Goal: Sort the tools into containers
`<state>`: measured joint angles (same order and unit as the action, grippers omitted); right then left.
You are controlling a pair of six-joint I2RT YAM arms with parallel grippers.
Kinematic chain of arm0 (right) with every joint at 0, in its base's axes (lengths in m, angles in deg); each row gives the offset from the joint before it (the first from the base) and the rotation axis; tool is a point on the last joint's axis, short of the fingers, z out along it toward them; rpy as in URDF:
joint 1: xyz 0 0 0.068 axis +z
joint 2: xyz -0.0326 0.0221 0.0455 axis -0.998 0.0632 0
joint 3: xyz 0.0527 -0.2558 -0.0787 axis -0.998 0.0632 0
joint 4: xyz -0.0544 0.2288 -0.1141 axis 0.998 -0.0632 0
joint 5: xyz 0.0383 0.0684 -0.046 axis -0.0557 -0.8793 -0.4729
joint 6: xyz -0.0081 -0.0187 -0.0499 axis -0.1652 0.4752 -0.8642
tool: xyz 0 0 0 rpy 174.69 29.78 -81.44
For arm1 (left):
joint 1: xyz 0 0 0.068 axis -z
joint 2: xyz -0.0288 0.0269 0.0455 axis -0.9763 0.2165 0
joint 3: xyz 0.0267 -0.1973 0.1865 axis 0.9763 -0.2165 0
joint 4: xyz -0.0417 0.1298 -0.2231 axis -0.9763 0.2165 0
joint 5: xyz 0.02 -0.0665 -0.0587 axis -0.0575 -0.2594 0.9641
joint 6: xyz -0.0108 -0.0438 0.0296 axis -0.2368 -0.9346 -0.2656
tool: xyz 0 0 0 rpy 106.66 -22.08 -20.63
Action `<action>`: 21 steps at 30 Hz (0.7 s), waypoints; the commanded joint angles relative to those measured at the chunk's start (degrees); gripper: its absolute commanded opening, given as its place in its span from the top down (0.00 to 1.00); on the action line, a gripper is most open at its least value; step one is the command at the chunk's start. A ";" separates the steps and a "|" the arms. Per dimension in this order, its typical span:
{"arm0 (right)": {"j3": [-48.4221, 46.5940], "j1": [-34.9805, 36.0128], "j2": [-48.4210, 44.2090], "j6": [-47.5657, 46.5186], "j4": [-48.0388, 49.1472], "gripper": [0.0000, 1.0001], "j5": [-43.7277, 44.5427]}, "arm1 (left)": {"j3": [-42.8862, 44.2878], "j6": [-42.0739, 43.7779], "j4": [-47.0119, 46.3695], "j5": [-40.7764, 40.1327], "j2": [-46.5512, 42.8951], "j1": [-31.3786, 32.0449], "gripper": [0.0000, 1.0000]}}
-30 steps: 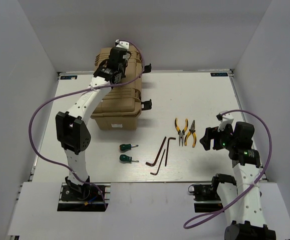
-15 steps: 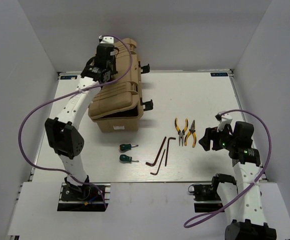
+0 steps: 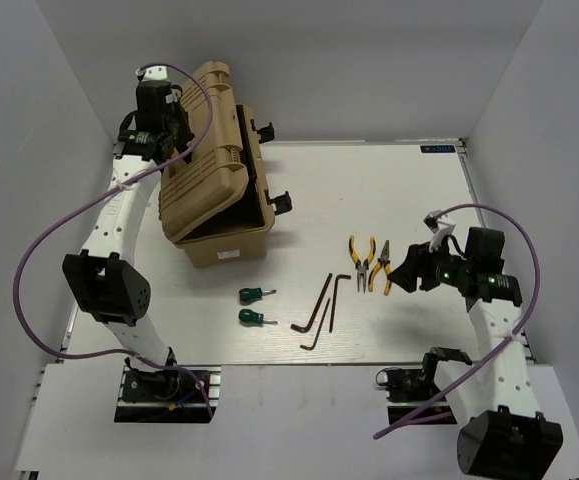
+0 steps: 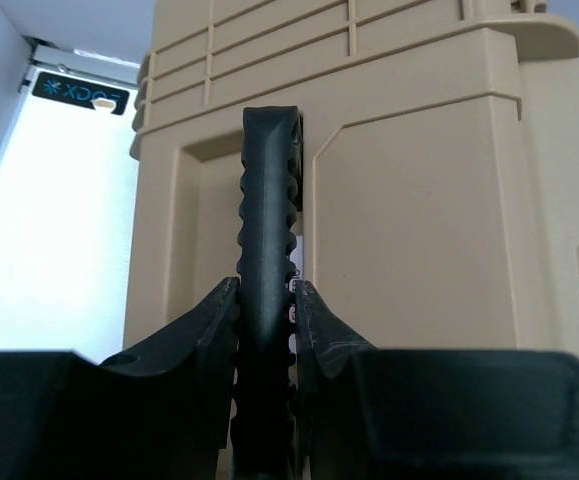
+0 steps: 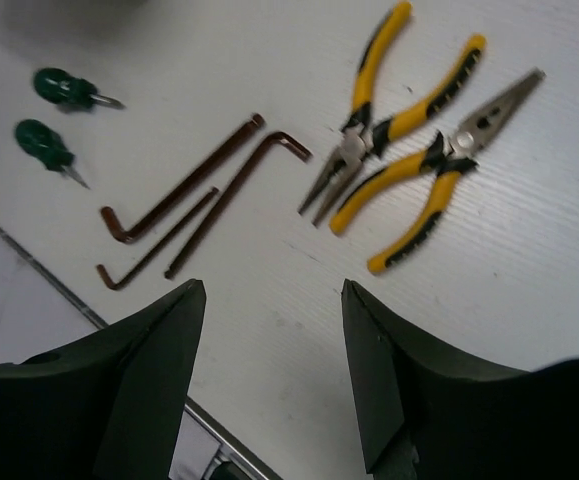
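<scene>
While the lid (image 3: 214, 160) stands half raised: my left pincer (image 4: 266, 300) is clamped on its black ribbed handle (image 4: 266, 190), jaws tight against both sides.
Step in hand: opening the tan tool case (image 3: 229, 240), I judge; every tool I can see lies outside it.
How to do it well: I should swing the handle along the hinge's arc and not pull straight up, so the base neither lifts nor slides on the table (image 3: 409, 190). The lid should go past upright and rest there before I release it.
Right pincer (image 5: 269, 290): spread wide, holding nothing, hovering over the table near the pliers (image 5: 369, 110).
Tools: two yellow-and-black pliers, two green screwdrivers (image 3: 254, 305) and three hex keys (image 3: 319, 310) lie on the table in front of the case and to its right, apart from it.
Top view alone shows: how far the lid is tilted, and both arms at once.
Left wrist view alone shows: the grip itself, with the fingers (image 4: 214, 320) pressed to the handle's ridges.
Right wrist view alone shows: the pliers' jaws close up and the hex keys lying nearly side by side.
Hidden everywhere: the inside of the case.
</scene>
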<state>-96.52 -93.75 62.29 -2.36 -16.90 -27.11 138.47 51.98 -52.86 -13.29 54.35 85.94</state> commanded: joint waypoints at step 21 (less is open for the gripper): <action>-48.48 28.02 63.76 34.31 31.25 0.22 -8.69 | 2.47 -4.99 -5.91 20.12 -3.07 -7.83 1.00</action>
<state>-139.91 -68.11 123.79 27.78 10.77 -37.43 138.47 46.59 -51.98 4.07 54.61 79.02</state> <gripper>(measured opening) 0.775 0.359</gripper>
